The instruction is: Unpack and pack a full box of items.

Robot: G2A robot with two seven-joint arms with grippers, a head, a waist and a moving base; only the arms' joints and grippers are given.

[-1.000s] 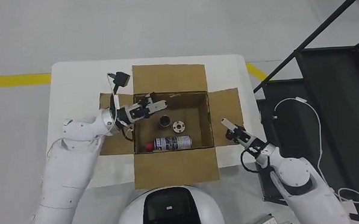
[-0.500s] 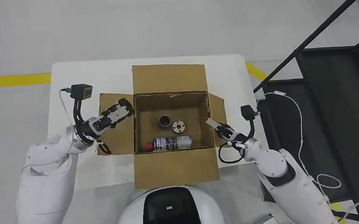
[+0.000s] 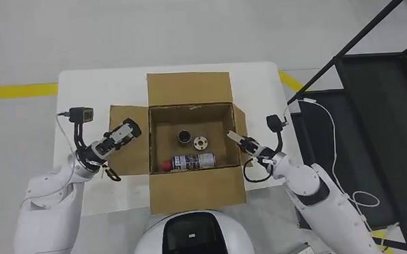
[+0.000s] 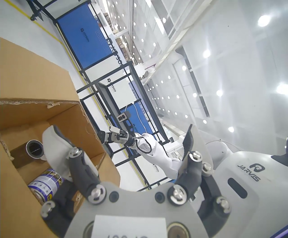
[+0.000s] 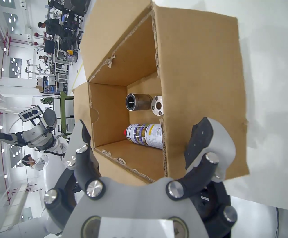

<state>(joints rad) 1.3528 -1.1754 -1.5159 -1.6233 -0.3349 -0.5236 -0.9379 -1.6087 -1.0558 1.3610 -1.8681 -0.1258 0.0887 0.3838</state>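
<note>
Presently both jaws stand spread, empty. Left gripper (image 3: pixel 130 127) hovers beside the box (image 3: pixel 188 86); right gripper (image 3: pixel 237 138) is at its right flap (image 5: pixel 198 67). Advisably, press that flap inward evenly.

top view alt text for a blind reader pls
An open cardboard box sits on a white table, holding a spray can on its side, a dark metal cylinder and a flanged disc. The left gripper hovers open over the box's left flap; the right gripper, also open, is at its right edge.
</note>
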